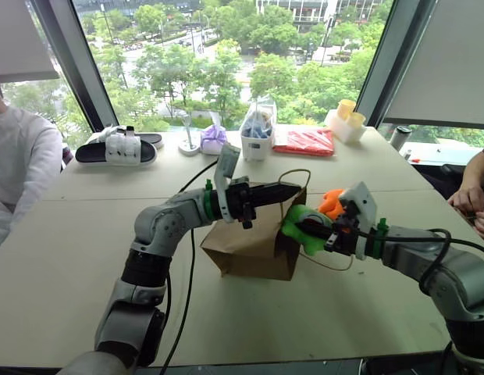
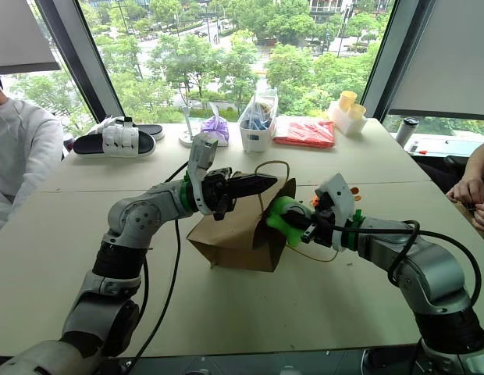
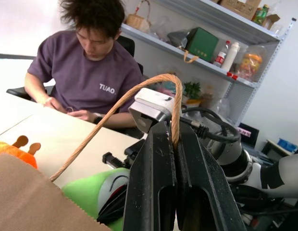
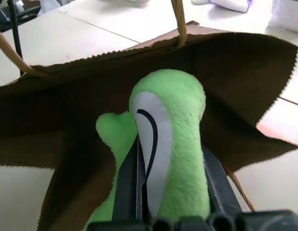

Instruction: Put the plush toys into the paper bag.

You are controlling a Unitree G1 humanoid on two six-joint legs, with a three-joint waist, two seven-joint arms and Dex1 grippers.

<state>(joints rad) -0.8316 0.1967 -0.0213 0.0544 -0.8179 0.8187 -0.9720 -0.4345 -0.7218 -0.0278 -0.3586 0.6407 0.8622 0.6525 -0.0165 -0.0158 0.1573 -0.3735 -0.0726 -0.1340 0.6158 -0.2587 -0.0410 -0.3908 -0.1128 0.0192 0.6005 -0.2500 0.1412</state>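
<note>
At the centre of the left eye view, the brown paper bag [image 1: 254, 244] lies tipped on the pale worktop [image 1: 86, 234], its mouth facing the right of the frame. Your left end effector [image 1: 293, 190], fingers pressed together, pinches one cord handle [image 3: 139, 94] and lifts the upper lip of the mouth. Your right end effector [image 1: 304, 228], right of centre, pinches the green plush toy [image 1: 302, 226] between its two fingers, right at the bag's mouth. In the right wrist view the toy's head sits just inside the dark opening. The orange plush toy [image 1: 331, 202] rests on the worktop just behind the green one.

Risks from here: the mouth is held up by one thin cord alone. If that cord slips, the lip will likely sag onto the toy. The bag is light and unanchored, so pushing the toy in may slide it away to the left. Letting go too early could drop the toy on the bag's lower lip, from which it may roll back out.
</note>
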